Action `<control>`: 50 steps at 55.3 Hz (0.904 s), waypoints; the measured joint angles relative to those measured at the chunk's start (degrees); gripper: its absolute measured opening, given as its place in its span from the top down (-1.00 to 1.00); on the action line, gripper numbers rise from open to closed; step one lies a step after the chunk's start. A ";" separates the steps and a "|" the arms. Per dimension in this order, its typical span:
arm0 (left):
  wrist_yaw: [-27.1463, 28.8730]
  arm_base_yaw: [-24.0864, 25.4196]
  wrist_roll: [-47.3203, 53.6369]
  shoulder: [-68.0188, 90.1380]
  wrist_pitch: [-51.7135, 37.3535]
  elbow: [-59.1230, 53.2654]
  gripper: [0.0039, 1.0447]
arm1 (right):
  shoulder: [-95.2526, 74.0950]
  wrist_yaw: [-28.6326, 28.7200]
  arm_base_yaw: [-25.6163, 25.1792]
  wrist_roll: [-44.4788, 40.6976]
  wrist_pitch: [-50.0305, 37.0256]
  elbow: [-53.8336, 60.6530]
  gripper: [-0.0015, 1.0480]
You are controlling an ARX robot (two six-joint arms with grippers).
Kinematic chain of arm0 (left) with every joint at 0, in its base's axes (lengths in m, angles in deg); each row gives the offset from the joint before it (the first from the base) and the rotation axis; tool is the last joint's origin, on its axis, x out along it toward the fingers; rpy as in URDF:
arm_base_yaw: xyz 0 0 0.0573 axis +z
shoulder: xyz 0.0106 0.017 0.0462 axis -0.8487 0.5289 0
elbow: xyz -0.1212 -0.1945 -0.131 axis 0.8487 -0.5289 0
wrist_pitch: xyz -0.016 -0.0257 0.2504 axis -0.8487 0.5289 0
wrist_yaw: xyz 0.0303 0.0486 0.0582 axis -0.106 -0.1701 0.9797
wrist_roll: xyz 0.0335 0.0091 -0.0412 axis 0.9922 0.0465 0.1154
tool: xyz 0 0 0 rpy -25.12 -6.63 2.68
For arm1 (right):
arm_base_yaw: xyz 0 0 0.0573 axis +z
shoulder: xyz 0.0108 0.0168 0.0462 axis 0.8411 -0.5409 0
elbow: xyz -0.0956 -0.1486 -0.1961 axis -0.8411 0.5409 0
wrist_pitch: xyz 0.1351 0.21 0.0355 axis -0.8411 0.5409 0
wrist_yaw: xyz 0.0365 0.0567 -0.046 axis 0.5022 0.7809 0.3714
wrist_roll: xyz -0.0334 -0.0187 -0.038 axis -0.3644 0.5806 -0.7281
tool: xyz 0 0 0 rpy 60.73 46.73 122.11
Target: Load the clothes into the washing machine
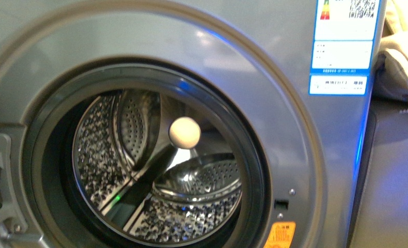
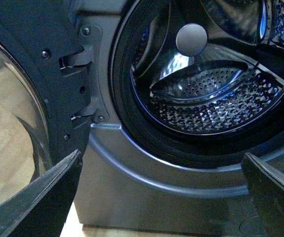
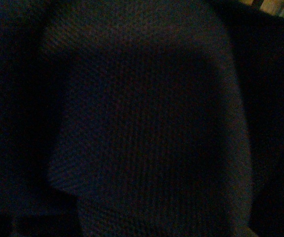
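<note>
The washing machine (image 1: 274, 77) fills the front view, silver-grey, its porthole open on the shiny perforated drum (image 1: 155, 170), which holds no fabric. Neither arm shows in that view. In the left wrist view my left gripper (image 2: 160, 157) is open with nothing between its dark fingers (image 2: 48, 197), low in front of the washing machine (image 2: 147, 197) just below the porthole rim, and the drum (image 2: 211, 94) lies beyond. The right wrist view is very dim; dark navy knit of the clothes (image 3: 147, 123) covers it and hides the right gripper's fingers, which are shut on it.
The machine's door (image 2: 38, 74) stands swung open at the hinge side, close beside my left gripper. A blue-white energy label (image 1: 344, 46) and an orange sticker (image 1: 279, 235) are on the front panel. A beige cloth (image 1: 403, 62) lies on a grey surface to the machine's right.
</note>
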 joint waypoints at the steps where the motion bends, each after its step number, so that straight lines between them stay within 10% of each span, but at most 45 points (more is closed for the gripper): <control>1: 0.02 0.00 0.00 0.00 0.00 0.00 -0.88 | 1.97 0.90 -0.15 0.26 0.15 0.55 0.75; 31: 0.02 0.00 0.00 0.00 0.00 0.00 -0.88 | 57.37 25.07 -1.29 11.85 4.66 10.27 0.75; 50: 0.00 0.00 0.00 0.00 0.00 0.00 -0.88 | 80.06 27.58 3.48 31.06 -4.96 -2.14 0.76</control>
